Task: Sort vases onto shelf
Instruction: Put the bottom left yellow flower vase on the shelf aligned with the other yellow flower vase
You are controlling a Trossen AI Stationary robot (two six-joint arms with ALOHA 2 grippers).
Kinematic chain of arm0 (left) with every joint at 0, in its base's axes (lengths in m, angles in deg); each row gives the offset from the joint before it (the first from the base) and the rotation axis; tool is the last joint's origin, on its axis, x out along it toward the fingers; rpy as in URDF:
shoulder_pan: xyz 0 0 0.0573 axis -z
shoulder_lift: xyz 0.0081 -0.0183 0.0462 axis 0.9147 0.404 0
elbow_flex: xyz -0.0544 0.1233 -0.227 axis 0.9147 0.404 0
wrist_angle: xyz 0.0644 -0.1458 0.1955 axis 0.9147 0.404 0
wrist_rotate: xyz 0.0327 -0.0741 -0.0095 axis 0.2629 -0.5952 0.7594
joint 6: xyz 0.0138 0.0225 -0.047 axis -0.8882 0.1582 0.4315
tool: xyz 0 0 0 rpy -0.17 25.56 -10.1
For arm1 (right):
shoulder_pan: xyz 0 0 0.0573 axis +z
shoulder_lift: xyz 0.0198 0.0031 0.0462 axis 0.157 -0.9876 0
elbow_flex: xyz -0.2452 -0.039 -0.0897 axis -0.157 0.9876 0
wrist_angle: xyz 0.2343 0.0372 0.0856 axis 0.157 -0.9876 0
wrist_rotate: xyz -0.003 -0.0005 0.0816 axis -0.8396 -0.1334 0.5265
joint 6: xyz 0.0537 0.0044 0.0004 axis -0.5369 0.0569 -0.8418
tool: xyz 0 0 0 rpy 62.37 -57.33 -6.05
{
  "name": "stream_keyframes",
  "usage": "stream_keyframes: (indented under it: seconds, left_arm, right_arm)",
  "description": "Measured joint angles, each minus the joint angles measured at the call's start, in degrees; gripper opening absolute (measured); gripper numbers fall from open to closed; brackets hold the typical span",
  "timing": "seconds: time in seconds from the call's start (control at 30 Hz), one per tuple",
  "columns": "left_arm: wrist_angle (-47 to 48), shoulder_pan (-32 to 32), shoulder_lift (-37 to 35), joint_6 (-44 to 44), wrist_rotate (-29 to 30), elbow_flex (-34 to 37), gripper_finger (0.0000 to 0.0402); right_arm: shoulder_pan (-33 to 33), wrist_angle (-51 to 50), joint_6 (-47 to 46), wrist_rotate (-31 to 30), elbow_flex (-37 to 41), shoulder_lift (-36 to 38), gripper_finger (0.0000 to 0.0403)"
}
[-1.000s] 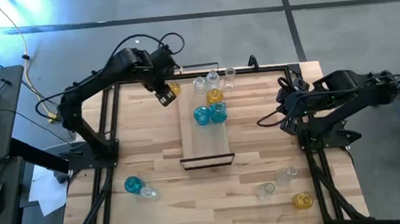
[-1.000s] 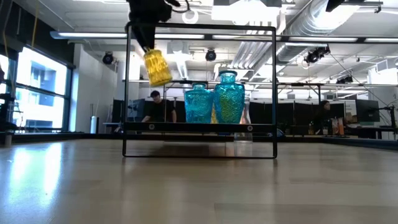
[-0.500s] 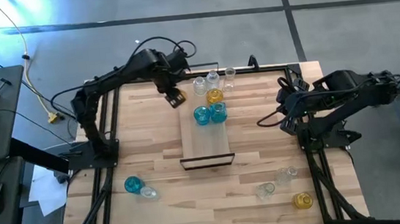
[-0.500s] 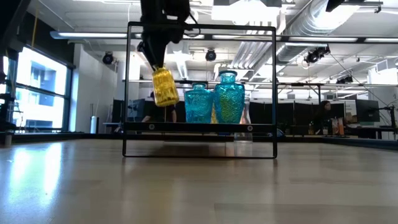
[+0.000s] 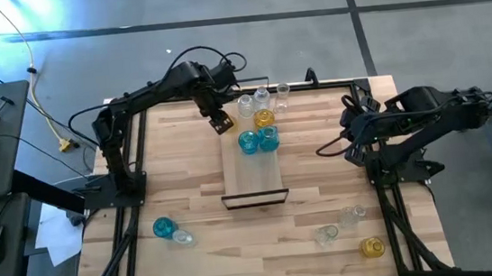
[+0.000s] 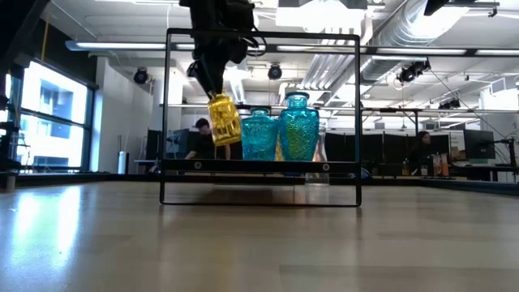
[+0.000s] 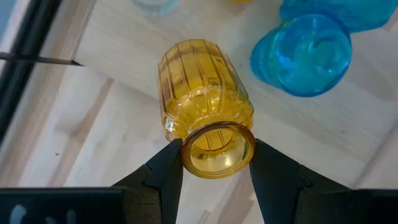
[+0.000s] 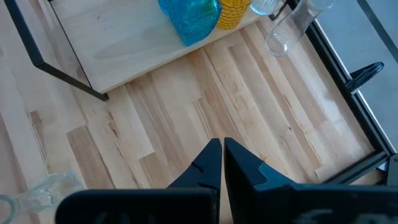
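Observation:
An amber-yellow vase (image 6: 225,120) hangs from my left gripper (image 5: 219,121), just above the far left part of the shelf (image 5: 254,175), a light-wood board in a black frame. Two teal vases (image 5: 258,139), another amber vase (image 5: 264,118) and clear vases (image 5: 263,97) stand at the shelf's far end. In the left wrist view the held vase (image 7: 202,81) sits beside a teal vase (image 7: 303,55). My right gripper (image 8: 222,154) is shut on nothing and hangs over the table's right side (image 5: 351,133). My left gripper pinches the amber vase by its neck, just under the mouth rim (image 7: 186,146), between its two fingers (image 7: 163,171). The fingers come from above, pointing down. The vase hangs below them, belly down and slightly tilted, clear of the shelf board.
Loose vases lie near the table's front edge: a teal one (image 5: 163,227) and a clear one (image 5: 183,237) at the left, two clear ones (image 5: 340,224) and an amber one (image 5: 371,247) at the right. The shelf's near half is bare wood. People show in the room behind.
My left gripper has carried the amber vase toward the table's right and down, from beside the shelf's left edge to over its far left part. The vase now hangs lower, close to the left teal vase, and less tilted.

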Motion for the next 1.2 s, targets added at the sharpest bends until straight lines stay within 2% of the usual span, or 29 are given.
stream_keyframes:
  seconds: [0.47, 0.9, 1.2]
  left_arm:
    - [-2.4, -0.4, 0.0, 1.5, -0.6, 0.1, 0.0146]
    - [-4.6, -0.5, 0.1, 2.6, -0.4, 4.1, 0.0147]
    - [-4.9, -0.5, 3.3, 2.1, -0.9, 4.1, 0.0148]
  right_arm:
    - [0.0, 0.2, -0.2, -0.2, 0.0, 0.0, 0.0000]
    - [0.0, 0.2, -0.2, -0.4, 0.0, 0.0, 0.0000]
    - [0.0, 0.4, -0.9, -0.5, 0.0, 0.0, 0.0000]
